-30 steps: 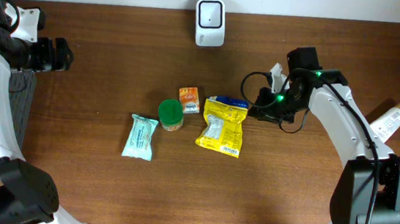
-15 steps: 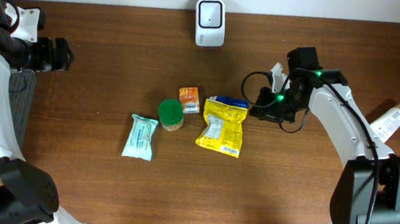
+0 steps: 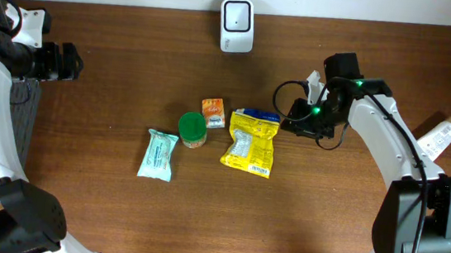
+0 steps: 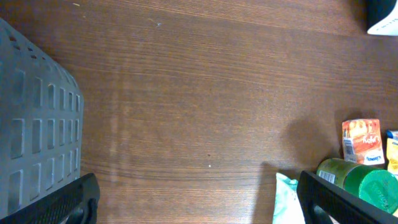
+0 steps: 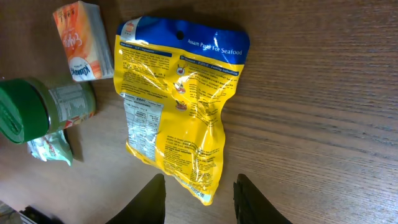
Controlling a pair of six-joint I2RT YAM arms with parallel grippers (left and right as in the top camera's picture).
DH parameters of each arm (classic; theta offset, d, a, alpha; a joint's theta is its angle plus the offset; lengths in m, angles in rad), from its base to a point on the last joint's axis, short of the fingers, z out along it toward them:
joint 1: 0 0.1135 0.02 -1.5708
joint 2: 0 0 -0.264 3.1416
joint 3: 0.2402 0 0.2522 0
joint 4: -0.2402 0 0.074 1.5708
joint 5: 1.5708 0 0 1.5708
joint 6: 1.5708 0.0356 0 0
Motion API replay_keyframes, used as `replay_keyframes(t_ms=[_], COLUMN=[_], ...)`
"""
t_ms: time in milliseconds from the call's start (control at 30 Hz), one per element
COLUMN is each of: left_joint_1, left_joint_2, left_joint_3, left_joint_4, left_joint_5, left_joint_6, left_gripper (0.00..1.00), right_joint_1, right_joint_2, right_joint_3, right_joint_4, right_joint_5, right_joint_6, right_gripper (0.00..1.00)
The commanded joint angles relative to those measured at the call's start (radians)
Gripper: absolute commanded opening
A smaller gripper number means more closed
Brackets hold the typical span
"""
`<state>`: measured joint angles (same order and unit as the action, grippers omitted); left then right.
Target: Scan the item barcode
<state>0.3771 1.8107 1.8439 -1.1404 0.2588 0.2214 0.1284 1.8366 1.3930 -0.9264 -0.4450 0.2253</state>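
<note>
The yellow-and-blue pouch (image 5: 180,106), headed "Assam Paste For Seafood", lies flat on the table (image 5: 323,93) beside an orange sachet (image 5: 81,40) and a green-lidded jar (image 5: 37,112), well apart from the white scanner (image 3: 237,25). The right gripper (image 5: 200,186) hangs over its lower edge with fingers narrowly parted and empty, while the left gripper (image 4: 199,205) gapes wide, far off. Flat, slippery film offers little to bite, so a pinch may slide off or crumple the printed panel, whose finer print is unreadable.
</note>
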Motion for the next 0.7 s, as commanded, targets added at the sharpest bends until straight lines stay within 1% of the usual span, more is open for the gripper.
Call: replay_keyframes(t_ms=[0, 67, 100, 133, 200, 233, 300, 333, 367, 433, 500, 533, 567, 600, 633, 667], left_joint_1=[-0.001, -0.001, -0.001, -0.001, -0.001, -0.002, -0.002, -0.002, -0.002, -0.011, -0.044, -0.067, -0.104, -0.135, -0.181, -0.217], left_joint_2=[0.009, 0.009, 0.009, 0.009, 0.009, 0.009, 0.009, 0.009, 0.009, 0.011, 0.022, 0.029, 0.039, 0.046, 0.053, 0.056], left_joint_3=[0.008, 0.008, 0.008, 0.008, 0.008, 0.008, 0.008, 0.008, 0.008, 0.004, 0.002, 0.002, 0.002, 0.002, 0.002, 0.002], left_joint_4=[0.002, 0.002, 0.002, 0.002, 0.002, 0.005, 0.000, 0.000, 0.002, 0.002, 0.001, -0.002, -0.003, -0.004, -0.004, -0.004], left_joint_5=[0.014, 0.014, 0.014, 0.014, 0.021, 0.047, 0.142, 0.184, 0.232, 0.389, 0.475, 0.490, 0.486, 0.477, 0.460, 0.444], left_joint_6=[0.016, 0.016, 0.016, 0.016, 0.009, -0.011, -0.077, -0.086, -0.085, -0.032, -0.032, -0.032, -0.032, -0.032, -0.034, -0.050], left_gripper=[0.99, 0.99, 0.99, 0.99, 0.99, 0.99, 0.99, 0.99, 0.99, 0.99, 0.99, 0.99, 0.72, 0.37, 0.00, 0.00], right_joint_1=[0.005, 0.005, 0.005, 0.005, 0.005, 0.005, 0.004, 0.004, 0.004, 0.001, -0.005, -0.010, -0.018, -0.021, -0.030, -0.036], right_joint_2=[0.005, 0.005, 0.005, 0.005, 0.005, 0.005, 0.005, 0.005, 0.005, 0.005, 0.005, 0.005, 0.005, 0.005, 0.005, 0.005], right_joint_3=[-0.009, -0.009, -0.009, -0.009, -0.009, -0.009, -0.009, -0.009, -0.009, -0.009, -0.009, -0.009, -0.009, -0.009, -0.009, -0.009], right_joint_4=[-0.003, -0.016, -0.029, -0.038, -0.050, -0.051, -0.046, -0.042, -0.039, -0.039, -0.040, -0.040, -0.040, -0.040, -0.043, -0.047], right_joint_5=[0.012, 0.012, 0.012, 0.012, 0.012, 0.013, 0.012, 0.012, 0.012, 0.012, 0.011, 0.011, 0.008, 0.005, 0.004, 0.003], right_joint_6=[-0.008, -0.008, -0.019, -0.035, -0.058, -0.064, -0.064, -0.064, -0.064, -0.064, -0.064, -0.064, -0.064, -0.064, -0.064, -0.064], right_gripper=[0.32, 0.33, 0.36, 0.36, 0.37, 0.36, 0.37, 0.37, 0.37, 0.37, 0.37, 0.37, 0.37, 0.37, 0.37, 0.36])
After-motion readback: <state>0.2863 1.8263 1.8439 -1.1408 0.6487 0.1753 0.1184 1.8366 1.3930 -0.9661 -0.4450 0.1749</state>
